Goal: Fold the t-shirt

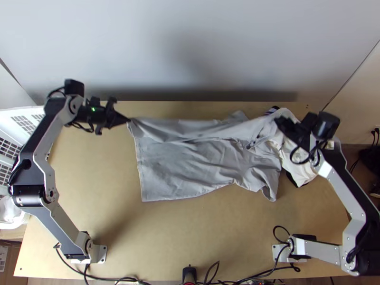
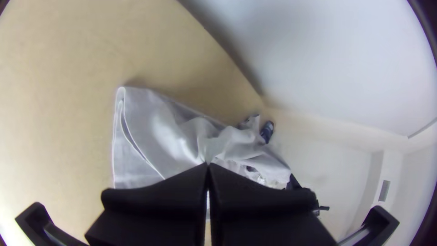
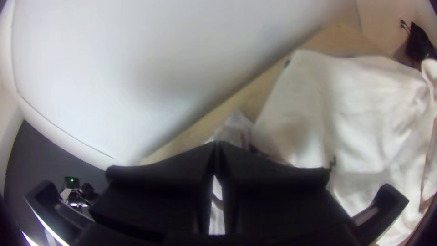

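The grey t-shirt [image 1: 190, 161] lies wrinkled across the table, its far edge drawn into a long fold between both grippers. At its far left corner my left gripper [image 1: 127, 120] is shut on the cloth. My right gripper [image 1: 279, 119] is at the shirt's far right end. In the left wrist view the left gripper [image 2: 207, 166] has its fingers together over the shirt [image 2: 159, 123], whose layered edge shows beside them. In the right wrist view the right gripper [image 3: 217, 145] is shut, with grey cloth [image 3: 234, 127] at and below its fingertips.
A pile of cream-white cloth [image 1: 304, 173] with dark pieces lies at the far right, beside and partly under the right gripper. A white basket [image 1: 14, 128] stands at the left edge. A pale wall [image 1: 190, 52] rises behind the table; cables run along the near edge.
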Tool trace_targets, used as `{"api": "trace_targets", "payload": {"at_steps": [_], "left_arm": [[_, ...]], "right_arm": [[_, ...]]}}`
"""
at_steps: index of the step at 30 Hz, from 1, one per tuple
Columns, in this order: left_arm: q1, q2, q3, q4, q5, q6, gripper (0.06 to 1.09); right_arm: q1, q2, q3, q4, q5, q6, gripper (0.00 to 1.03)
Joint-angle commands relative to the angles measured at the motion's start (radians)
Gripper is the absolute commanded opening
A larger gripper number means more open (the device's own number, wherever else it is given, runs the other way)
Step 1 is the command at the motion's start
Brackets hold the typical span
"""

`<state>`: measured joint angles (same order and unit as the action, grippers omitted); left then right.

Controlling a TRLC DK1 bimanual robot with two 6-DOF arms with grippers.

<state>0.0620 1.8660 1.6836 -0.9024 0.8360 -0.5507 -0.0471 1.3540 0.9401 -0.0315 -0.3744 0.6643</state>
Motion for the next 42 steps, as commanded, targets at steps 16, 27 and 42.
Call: {"api": "trace_targets", "payload": {"at_steps": [16,27,42], "left_arm": [[-0.099,-0.062,-0.229,-0.006,-0.009,0.110,0.09],[-0.094,-0.090,-0.228,-0.009,-0.015,0.106,0.09],[-0.073,-0.087,-0.209,-0.010,-0.015,0.112,0.09]], "right_arm": [[0.049,-0.012,0.247,-0.456,-0.006,-0.103,0.74],[0.105,0.427,0.539,-0.433,-0.006,-0.080,0.74],[0.081,0.524,0.549,-0.433,0.015,-0.098,0.74]]}}
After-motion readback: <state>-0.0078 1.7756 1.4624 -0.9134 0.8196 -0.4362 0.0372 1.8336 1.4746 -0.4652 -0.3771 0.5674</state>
